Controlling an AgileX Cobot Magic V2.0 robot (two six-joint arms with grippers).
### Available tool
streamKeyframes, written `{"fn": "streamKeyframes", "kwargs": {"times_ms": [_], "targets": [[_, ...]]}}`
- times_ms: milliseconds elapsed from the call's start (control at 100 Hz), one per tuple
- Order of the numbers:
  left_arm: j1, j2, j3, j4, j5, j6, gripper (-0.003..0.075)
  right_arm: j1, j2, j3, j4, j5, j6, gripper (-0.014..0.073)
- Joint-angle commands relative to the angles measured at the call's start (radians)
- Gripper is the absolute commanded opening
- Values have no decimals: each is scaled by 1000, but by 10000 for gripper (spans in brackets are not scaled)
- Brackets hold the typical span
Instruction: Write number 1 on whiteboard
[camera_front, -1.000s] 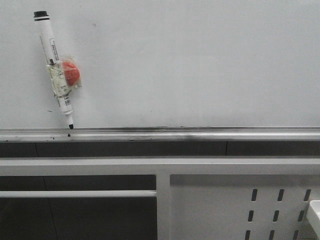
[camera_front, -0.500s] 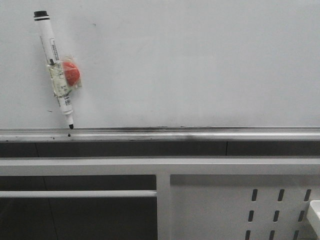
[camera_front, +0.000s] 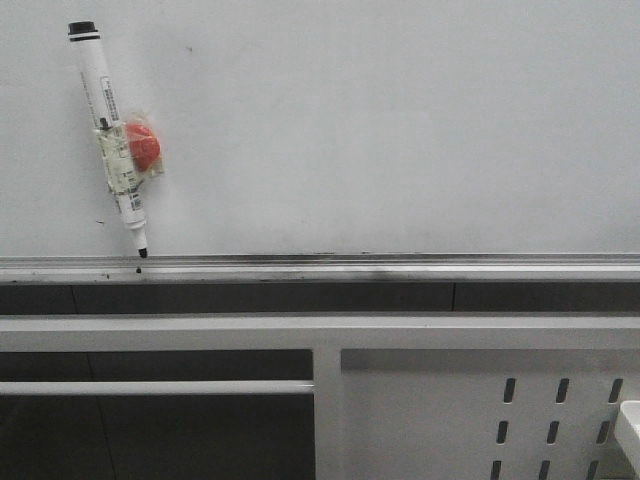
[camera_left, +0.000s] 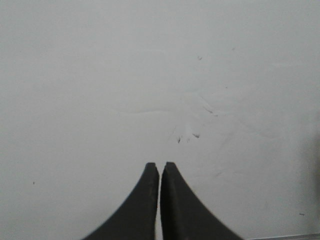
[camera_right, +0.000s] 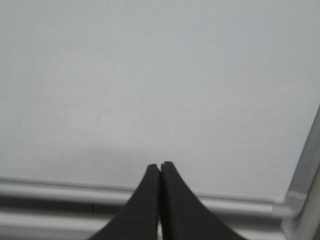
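Place: a lab or work room
Clues: big whiteboard, marker pen on it, white metal panel with holes

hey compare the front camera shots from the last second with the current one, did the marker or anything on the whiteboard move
Nothing visibly changed. The marker pen with its red ball leans in the same place on the whiteboard, tip just above the tray rail, and no stroke has been drawn on the board. Neither arm shows in the front view; in the wrist views the left gripper and right gripper are shut and empty.
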Motion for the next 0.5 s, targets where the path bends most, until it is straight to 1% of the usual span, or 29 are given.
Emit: {"fn": "streamKeyframes", "kwargs": {"times_ms": [0, 40, 60, 100, 120, 150, 170, 200, 220, 290, 370, 430, 490], "targets": [[-8, -21, 22, -67, -82, -10, -20, -7, -18, 14, 0, -267, -2, -50], [-8, -21, 2, -119, -44, -10, -20, -7, -18, 14, 21, -351, 4, -50], [-8, -19, -12, -135, -15, -10, -20, -7, -17, 12, 62, -372, 25, -50], [-8, -13, -49, -148, 60, -10, -20, -7, -14, -7, 176, -341, 73, -50], [-8, -7, -67, -151, 84, -10, -20, -7, -10, -23, 227, -288, 86, -50], [-8, 5, -91, -151, 129, -10, -20, -7, -6, -51, 271, -157, 86, -50], [-8, 14, -106, -151, 148, -10, -20, -7, 1, -76, 275, -98, 86, -50], [-8, 30, -126, -151, 170, -10, -20, -5, 11, -113, 275, 37, 86, -50], [-8, 43, -141, -153, 183, -10, -20, -3, 22, -140, 282, 87, 86, -50], [-8, 92, -193, -164, 217, -10, -20, -1, 72, -222, 288, 167, 86, -50], [-8, 140, -239, -201, 192, -10, -20, -1, 127, -302, 301, 235, 86, -50], [-8, 165, -259, -202, 110, -10, -20, -1, 157, -342, 301, 250, 86, -50], [-8, 176, -258, -202, 8, -10, -20, -1, 172, -355, 301, 227, 86, -50]]}}
